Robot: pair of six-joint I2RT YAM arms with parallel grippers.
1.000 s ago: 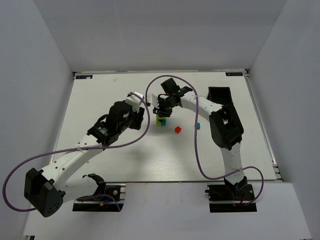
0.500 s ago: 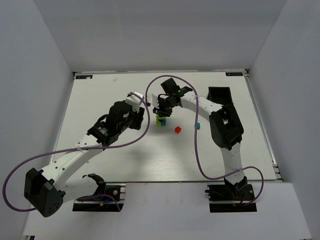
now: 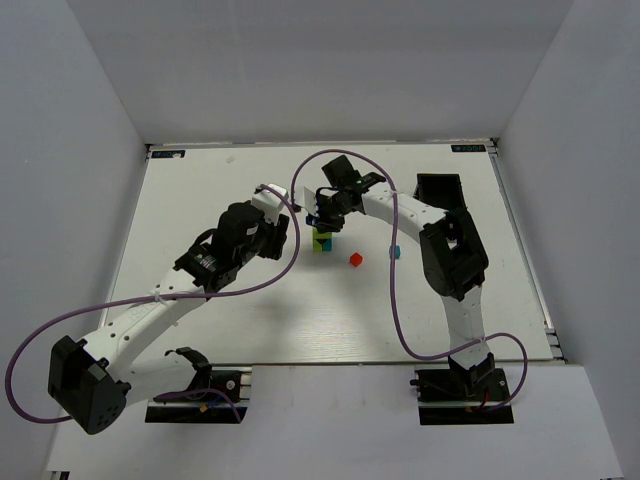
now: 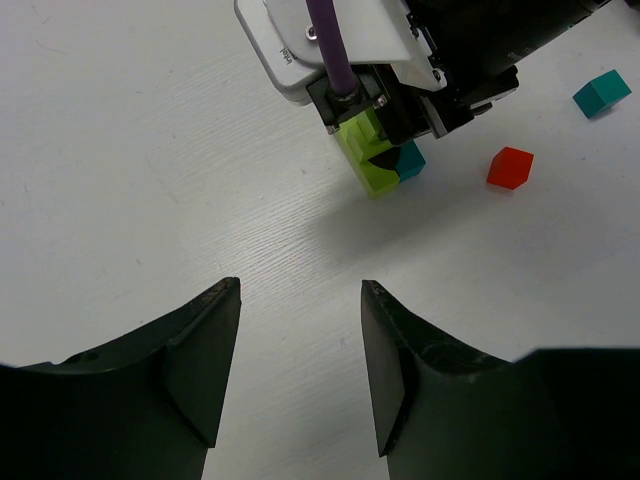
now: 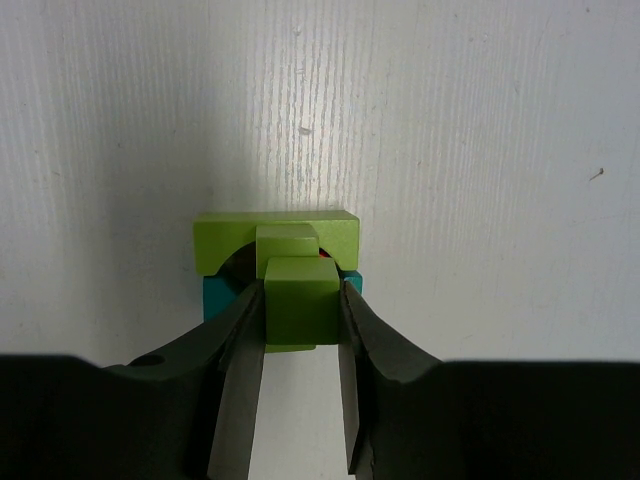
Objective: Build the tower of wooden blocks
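The wood block tower (image 3: 321,241) stands mid-table: a teal-blue block (image 5: 214,296) at the bottom, a lime-yellow arch block (image 5: 275,231) on it, and a sliver of red showing inside. My right gripper (image 5: 300,340) is shut on a green cube (image 5: 302,300), held directly over the tower's top. In the top view the right gripper (image 3: 323,213) hides the tower's top. My left gripper (image 4: 300,350) is open and empty, well above bare table to the tower's left; the tower (image 4: 378,163) shows ahead of it.
A loose red cube (image 3: 355,259) lies right of the tower, also in the left wrist view (image 4: 510,167). A loose teal cube (image 3: 395,251) lies further right, also in the left wrist view (image 4: 601,93). A black tray (image 3: 440,189) stands at the back right.
Almost nothing differs. My right gripper has closed slightly further on the green cube over the tower. The left arm has not moved.
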